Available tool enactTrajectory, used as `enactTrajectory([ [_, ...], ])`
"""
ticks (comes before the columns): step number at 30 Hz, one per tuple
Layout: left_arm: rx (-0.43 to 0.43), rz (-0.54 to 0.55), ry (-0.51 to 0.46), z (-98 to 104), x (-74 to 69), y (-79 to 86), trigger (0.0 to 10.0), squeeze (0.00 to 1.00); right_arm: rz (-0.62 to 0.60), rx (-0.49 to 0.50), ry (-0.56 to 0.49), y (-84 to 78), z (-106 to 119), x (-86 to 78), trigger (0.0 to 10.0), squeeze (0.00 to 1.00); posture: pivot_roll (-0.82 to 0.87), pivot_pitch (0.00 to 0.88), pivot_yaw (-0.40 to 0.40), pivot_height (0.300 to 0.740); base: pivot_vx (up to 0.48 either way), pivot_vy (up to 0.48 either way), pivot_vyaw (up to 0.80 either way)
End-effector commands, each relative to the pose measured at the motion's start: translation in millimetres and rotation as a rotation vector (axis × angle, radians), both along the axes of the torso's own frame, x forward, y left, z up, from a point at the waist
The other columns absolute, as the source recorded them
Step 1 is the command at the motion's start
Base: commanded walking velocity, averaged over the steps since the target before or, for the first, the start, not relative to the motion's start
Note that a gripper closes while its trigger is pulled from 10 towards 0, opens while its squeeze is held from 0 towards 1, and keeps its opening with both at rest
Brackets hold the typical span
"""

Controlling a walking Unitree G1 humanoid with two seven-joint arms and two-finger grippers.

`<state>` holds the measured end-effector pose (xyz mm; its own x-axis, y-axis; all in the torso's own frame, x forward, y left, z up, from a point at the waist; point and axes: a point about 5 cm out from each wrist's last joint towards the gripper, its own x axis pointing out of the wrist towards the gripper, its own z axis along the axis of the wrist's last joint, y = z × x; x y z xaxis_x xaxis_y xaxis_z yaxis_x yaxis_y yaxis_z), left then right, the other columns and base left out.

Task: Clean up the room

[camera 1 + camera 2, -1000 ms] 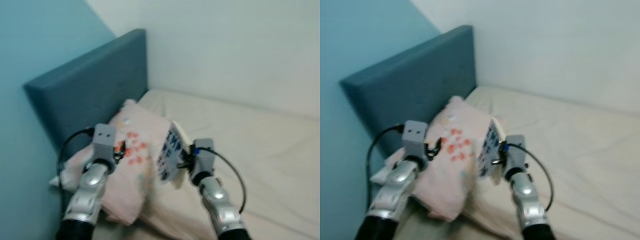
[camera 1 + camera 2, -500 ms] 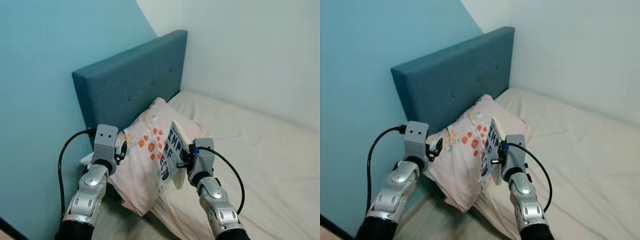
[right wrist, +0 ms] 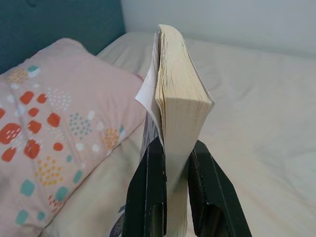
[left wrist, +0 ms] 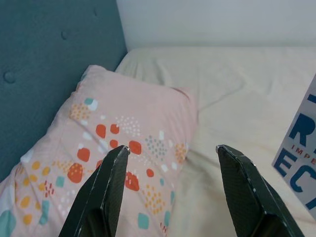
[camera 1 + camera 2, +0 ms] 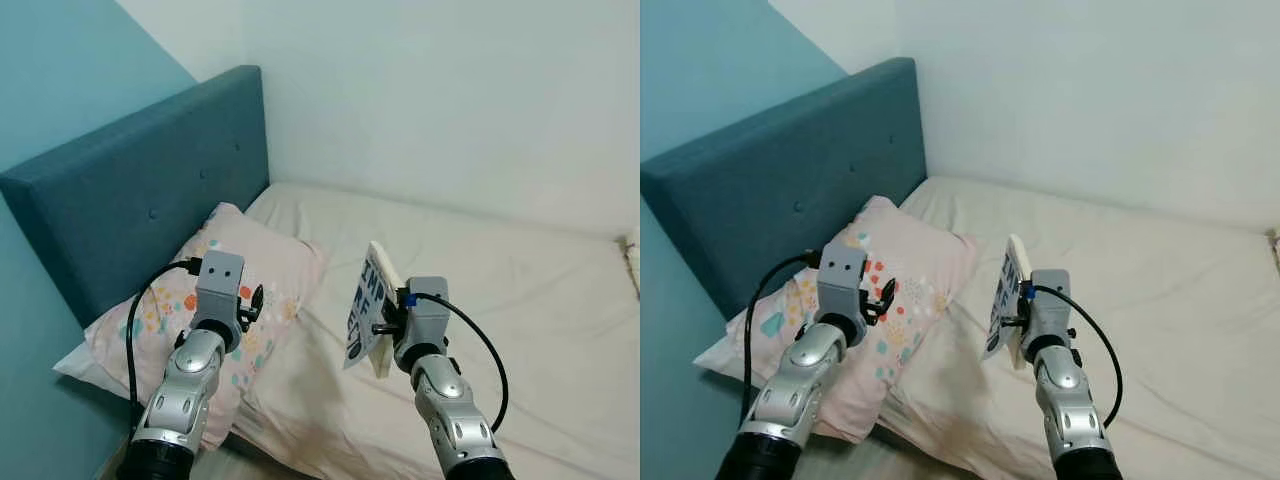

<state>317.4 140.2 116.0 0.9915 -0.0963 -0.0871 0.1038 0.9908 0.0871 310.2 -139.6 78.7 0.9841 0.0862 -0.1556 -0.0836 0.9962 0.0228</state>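
The right tool [image 3: 170,163] is clamping a thick paperback book [image 3: 180,98] by the middle of its side edge, holding it upright above the bed [image 5: 520,290], at about 3 o'clock from the pillow [image 5: 240,290]. The left tool [image 4: 173,158] is hovering over the pillow with its fingers [image 4: 106,187] spread wide and empty. The yellowed pages are fanning and the loose cover is peeling away, so the narrow pinch could be letting the book slip or tip onto the soft, wrinkled cream sheet beside the padded teal headboard [image 5: 140,200]
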Motion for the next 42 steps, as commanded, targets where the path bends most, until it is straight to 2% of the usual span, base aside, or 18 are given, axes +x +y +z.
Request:
enactTrajectory([
  [1, -0.022, 0.010, 0.031, -5.3, -0.5, 1.2, 10.0, 0.00, 0.028, -0.008, -0.032, 7.1, 6.5, 2.4, 10.0, 0.00, 0.01, 0.000, -0.022, 0.740, 0.000, 0.000, 0.00],
  [8, -0.033, 0.017, 0.039, -6.4, -1.1, 2.1, 10.0, 0.00, 0.032, -0.019, -0.025, 7.2, 5.7, 2.8, 10.0, 0.00, 0.01, 0.000, -0.025, 0.740, 0.000, 0.000, 0.43],
  [13, -0.024, 0.022, 0.033, -6.3, -1.5, 1.9, 10.0, 0.00, -0.010, 0.042, -0.028, 3.6, 6.2, 3.0, 10.0, 0.00, 0.01, 0.000, -0.026, 0.740, 0.000, 0.000, 0.00],
  [20, -0.046, 0.024, 0.033, -6.3, -1.2, 2.2, 10.0, 0.00, 0.000, 0.029, -0.030, 3.9, 6.4, 1.9, 10.0, 0.00, 0.01, 0.000, -0.025, 0.740, 0.000, 0.000, 0.00],
  [23, -0.053, 0.025, 0.028, -5.6, -1.1, 2.5, 10.0, 0.00, 0.000, 0.031, -0.031, 3.8, 6.3, 1.7, 10.0, 0.00, 0.01, 0.000, -0.025, 0.740, 0.259, 0.000, 0.00],
  [25, -0.062, 0.023, 0.022, -4.4, -1.0, 2.9, 10.0, 0.00, 0.041, -0.027, -0.038, 7.6, 6.6, 1.9, 10.0, 0.00, 0.01, 0.000, -0.024, 0.740, 0.349, 0.000, 0.40],
  [27, -0.065, 0.023, 0.019, -3.8, -0.9, 2.9, 10.0, 0.00, 0.054, -0.037, -0.040, 9.8, 6.5, 1.8, 10.0, 0.00, 0.01, 0.000, -0.024, 0.740, 0.371, 0.000, 0.80],
  [30, -0.069, 0.024, 0.014, -3.0, -0.9, 3.1, 10.0, 0.00, 0.025, 0.003, -0.026, 9.3, 4.9, 2.1, 10.0, 0.00, 0.01, 0.000, -0.024, 0.740, 0.384, 0.000, 0.27],
  [36, -0.066, 0.032, 0.013, -3.0, -1.1, 4.1, 10.0, 0.00, 0.043, 0.005, -0.019, 10.7, 3.5, 1.4, 10.0, 0.00, 0.01, 0.000, -0.024, 0.740, 0.380, 0.000, 0.00],
  [42, -0.061, 0.060, 0.002, -2.8, -1.2, 7.3, 10.0, 0.00, 0.042, 0.006, -0.015, 9.5, 2.7, 0.7, 10.0, 0.00, 0.02, 0.000, -0.026, 0.740, 0.000, 0.000, 0.00],
])
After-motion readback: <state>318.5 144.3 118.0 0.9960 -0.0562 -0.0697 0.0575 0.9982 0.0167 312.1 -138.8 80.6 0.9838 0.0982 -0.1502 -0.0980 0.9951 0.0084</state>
